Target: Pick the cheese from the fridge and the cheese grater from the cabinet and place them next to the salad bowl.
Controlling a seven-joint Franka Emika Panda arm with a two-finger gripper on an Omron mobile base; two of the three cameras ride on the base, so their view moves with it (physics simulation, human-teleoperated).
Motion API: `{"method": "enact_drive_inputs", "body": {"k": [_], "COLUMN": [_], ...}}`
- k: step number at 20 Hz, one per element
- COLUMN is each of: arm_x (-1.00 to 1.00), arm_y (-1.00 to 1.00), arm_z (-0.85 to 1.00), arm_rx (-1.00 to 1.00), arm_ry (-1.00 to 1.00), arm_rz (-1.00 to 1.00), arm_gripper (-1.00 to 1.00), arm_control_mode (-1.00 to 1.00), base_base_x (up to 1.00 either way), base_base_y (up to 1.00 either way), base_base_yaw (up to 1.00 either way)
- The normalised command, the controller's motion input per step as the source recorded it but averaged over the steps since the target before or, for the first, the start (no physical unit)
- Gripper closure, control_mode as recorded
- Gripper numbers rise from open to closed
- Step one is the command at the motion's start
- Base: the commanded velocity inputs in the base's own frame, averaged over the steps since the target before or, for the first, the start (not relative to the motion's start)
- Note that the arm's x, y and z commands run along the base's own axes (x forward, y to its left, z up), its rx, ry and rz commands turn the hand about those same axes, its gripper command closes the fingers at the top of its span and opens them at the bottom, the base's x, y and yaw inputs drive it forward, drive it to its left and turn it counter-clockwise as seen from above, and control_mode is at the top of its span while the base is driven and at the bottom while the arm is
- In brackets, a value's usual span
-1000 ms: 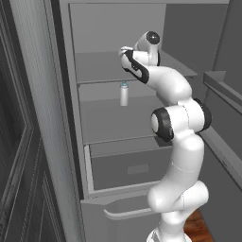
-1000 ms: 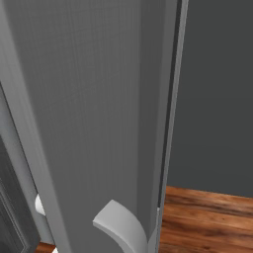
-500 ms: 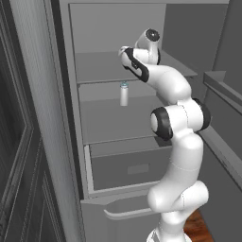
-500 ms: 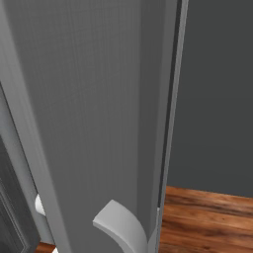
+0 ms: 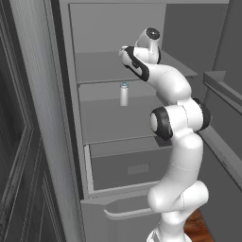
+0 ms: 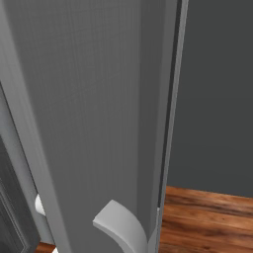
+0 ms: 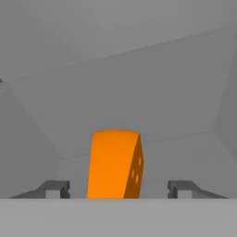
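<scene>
The cheese [image 7: 114, 164], a bright orange wedge, stands upright on a pale grey shelf inside the fridge [image 5: 113, 28]. In the hand view it sits between my two dark fingertips [image 7: 55, 189], with a gap on each side. My gripper [image 7: 118, 189] is open around it and touches neither face. From the left base view the arm reaches up over the fridge's upper shelf [image 5: 99, 66], with the gripper [image 5: 124, 51] at its left end. The cheese grater, the cabinet and the salad bowl are out of view.
A small pale bottle [image 5: 124, 94] stands on the middle shelf, below the hand. A drawer [image 5: 127, 168] sits pulled out at the fridge's bottom. The open grey fridge door [image 6: 99, 99] with its curved handle [image 6: 121, 230] stands close on the right, over wooden floor [image 6: 207, 217].
</scene>
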Motion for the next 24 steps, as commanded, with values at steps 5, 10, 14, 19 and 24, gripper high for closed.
{"method": "enact_drive_inputs", "body": {"k": [5,10,14,19,24], "arm_x": [0.01,0.0,-0.15,-0.33,-0.45], "arm_y": [0.0,0.0,0.0,0.04,0.07], "arm_z": [-0.24,-0.23,-0.09,-0.01,-0.06], "arm_rx": [0.0,0.0,0.04,0.04,0.03], "arm_ry": [0.0,0.0,0.0,0.0,0.0], "arm_rz": [0.0,0.0,0.04,0.02,0.01], "arm_gripper": [1.0,1.0,1.0,1.0,1.0], "arm_control_mode": [-1.0,-1.0,-1.0,-1.0,-1.0], "base_base_x": [0.0,0.0,0.0,0.0,0.0], "base_base_y": [0.0,0.0,0.0,0.0,0.0], "base_base_yaw": [0.0,0.0,0.0,0.0,0.0]}}
